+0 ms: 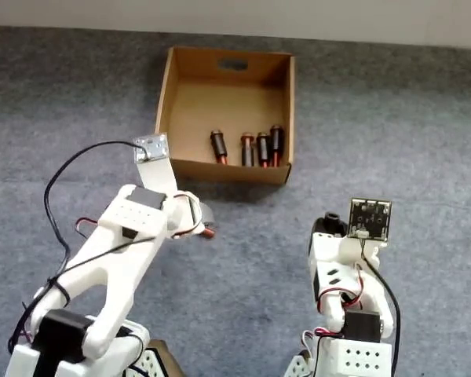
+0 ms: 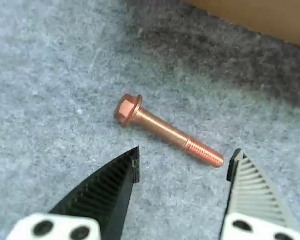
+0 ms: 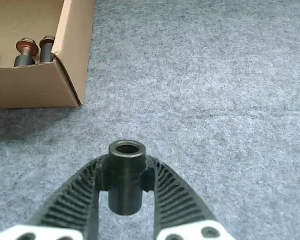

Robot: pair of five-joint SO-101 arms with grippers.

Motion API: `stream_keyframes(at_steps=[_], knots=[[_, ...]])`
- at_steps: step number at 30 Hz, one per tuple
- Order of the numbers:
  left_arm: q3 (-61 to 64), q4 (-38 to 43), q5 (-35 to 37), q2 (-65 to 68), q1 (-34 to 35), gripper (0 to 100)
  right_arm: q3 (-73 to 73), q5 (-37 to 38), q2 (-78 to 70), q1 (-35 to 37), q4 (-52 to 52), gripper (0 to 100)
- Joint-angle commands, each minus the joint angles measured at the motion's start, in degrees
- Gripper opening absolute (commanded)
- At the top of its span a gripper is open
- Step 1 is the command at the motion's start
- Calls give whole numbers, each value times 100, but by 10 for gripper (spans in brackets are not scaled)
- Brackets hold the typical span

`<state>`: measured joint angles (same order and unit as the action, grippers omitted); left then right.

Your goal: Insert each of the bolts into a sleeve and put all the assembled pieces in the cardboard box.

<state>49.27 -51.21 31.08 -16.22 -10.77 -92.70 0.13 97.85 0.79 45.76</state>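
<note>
Bolt (image 2: 165,132): copper, flanged hex head, smooth shank, threaded tip. It lies flat on the grey table (image 1: 424,118), left of centre in the high view, just below the box (image 1: 235,171). Left claw (image 2: 185,155) is spread. The bolt sits just ahead of its tips, thread end close to one tip. Right claw (image 3: 126,162), lower right of centre, pinches a black sleeve (image 3: 125,192), open bore showing. Four assembled pieces (image 1: 247,149) lie along the box's near wall.
</note>
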Motion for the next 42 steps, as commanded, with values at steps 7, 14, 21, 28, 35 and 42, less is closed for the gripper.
stream_keyframes(at_steps=[7, 14, 21, 28, 35, 42], knots=[[-1112, 264, 35, 1631, 462, 292, 31, -53, 84, -31, -40, 5], [-1323, 132, 0, 1833, 444, 277, 31, -44, 84, -31, -40, 5], [-1314, -176, -18, 1745, 453, 98, 31, -44, 84, -31, -40, 5], [-1147, -659, -791, 681, 444, 62, 31, -44, 84, -31, -40, 5], [-180, -580, -2857, -154, 347, 37, 31, -44, 84, -31, -40, 5], [-13, -18, -2690, -163, 514, 70, 31, -44, 84, -31, -40, 5]])
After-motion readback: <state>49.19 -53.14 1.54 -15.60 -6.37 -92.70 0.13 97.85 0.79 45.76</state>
